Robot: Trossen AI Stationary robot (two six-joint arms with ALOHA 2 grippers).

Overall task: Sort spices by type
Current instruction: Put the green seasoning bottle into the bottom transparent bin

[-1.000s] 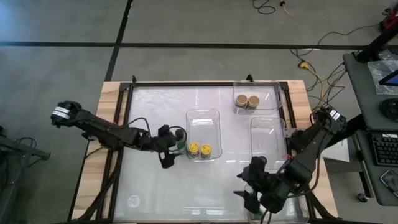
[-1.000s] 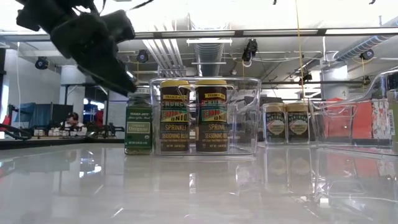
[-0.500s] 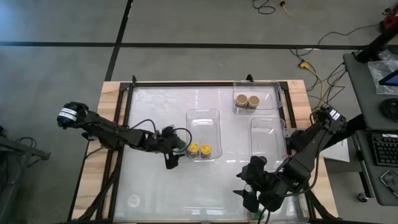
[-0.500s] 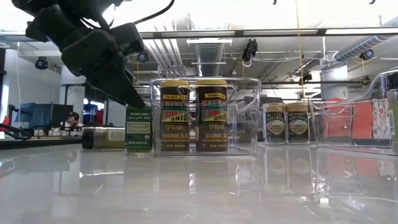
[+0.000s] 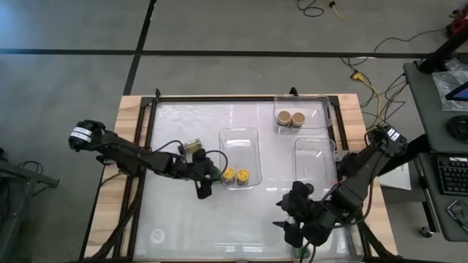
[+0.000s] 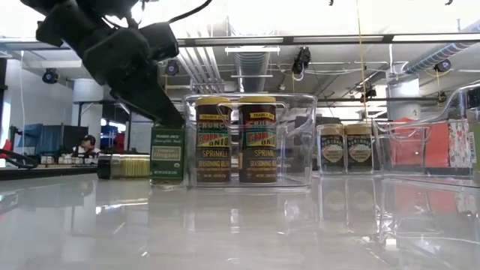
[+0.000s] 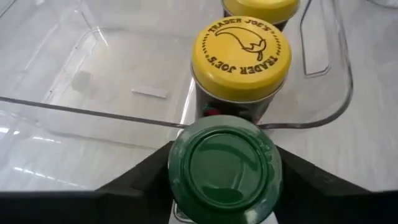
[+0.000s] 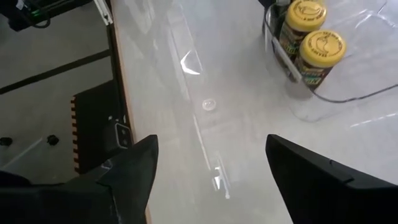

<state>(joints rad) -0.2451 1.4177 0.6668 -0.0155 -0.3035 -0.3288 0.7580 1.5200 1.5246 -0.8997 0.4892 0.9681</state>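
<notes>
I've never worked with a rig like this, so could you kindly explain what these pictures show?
They show a robot with two dark arms at a table, each ending in a two-finger gripper. One picture looks straight down, one looks level across the tabletop, and one comes from each wrist. The left gripper grips a green-lidded jar that stands beside a clear tray holding two yellow-lidded jars. Another jar lies on its side nearby. A far tray holds two tan-lidded jars, and a third tray holds another jar. The right gripper waits open near the front edge.
</notes>
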